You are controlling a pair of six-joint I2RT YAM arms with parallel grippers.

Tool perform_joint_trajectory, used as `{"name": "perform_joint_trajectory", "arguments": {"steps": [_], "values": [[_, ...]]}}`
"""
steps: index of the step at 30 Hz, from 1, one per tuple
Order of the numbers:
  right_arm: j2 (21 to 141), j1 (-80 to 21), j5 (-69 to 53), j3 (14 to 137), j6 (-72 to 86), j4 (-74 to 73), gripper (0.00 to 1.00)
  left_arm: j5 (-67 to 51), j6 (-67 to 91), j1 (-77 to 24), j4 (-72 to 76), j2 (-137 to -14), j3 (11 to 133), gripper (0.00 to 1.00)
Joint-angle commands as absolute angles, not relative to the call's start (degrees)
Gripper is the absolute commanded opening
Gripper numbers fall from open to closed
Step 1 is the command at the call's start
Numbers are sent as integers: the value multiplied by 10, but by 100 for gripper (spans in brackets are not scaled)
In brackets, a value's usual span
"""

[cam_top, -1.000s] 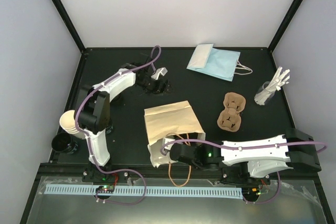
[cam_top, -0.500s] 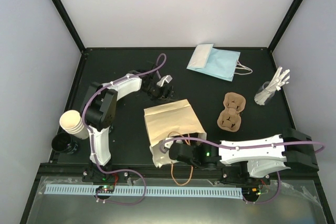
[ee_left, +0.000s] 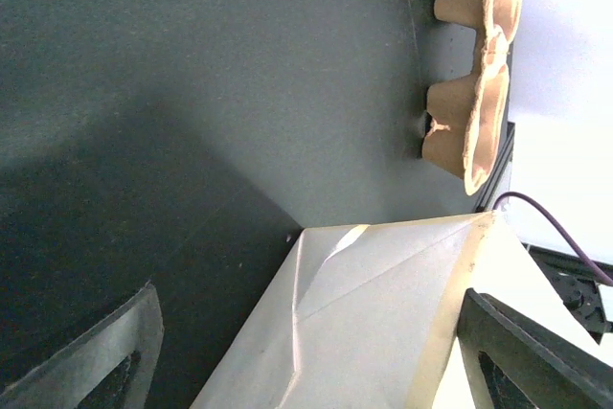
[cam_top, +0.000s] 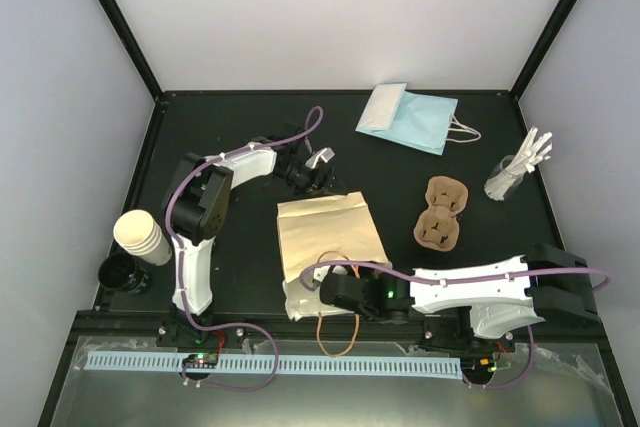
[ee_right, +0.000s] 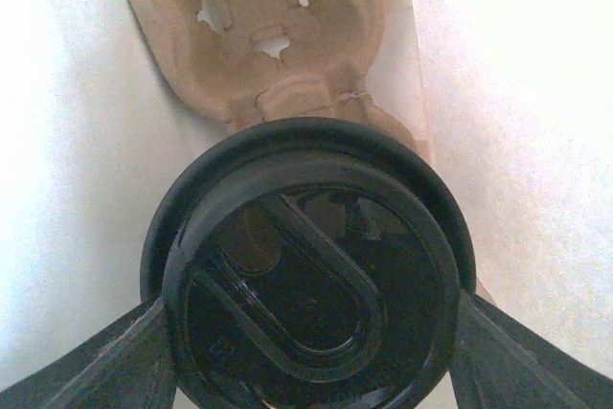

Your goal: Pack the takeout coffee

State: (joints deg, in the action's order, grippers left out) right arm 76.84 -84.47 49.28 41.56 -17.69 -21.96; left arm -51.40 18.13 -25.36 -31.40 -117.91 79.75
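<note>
The right jaws are closed on the sides of the takeout coffee (ee_right: 306, 275), its black lid (ee_right: 287, 227) turned back toward the wrist, at the near, open mouth of the paper bag (cam_top: 325, 237) lying flat on the bench (cam_top: 390, 182), so the cup should enter bottom first toward the pulp carrier (ee_right: 259, 35) seen deeper in. At the bag's far folded end the left jaws stand open, gripping nothing, likely placed to brace the bag against that push.
</note>
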Motion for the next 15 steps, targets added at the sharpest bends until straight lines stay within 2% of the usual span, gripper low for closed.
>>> {"name": "perform_joint_trajectory", "arguments": {"steps": [1,7,15], "values": [[773,-833,513,405,-180,-186,53,-532,160,-267,-333,-1204,820,85],[777,-810,511,400,-193,-155,52,-574,159,-271,-328,-1226,828,72],[761,-796,520,405,-168,-139,52,-607,158,-272,-325,-1237,829,69]]}}
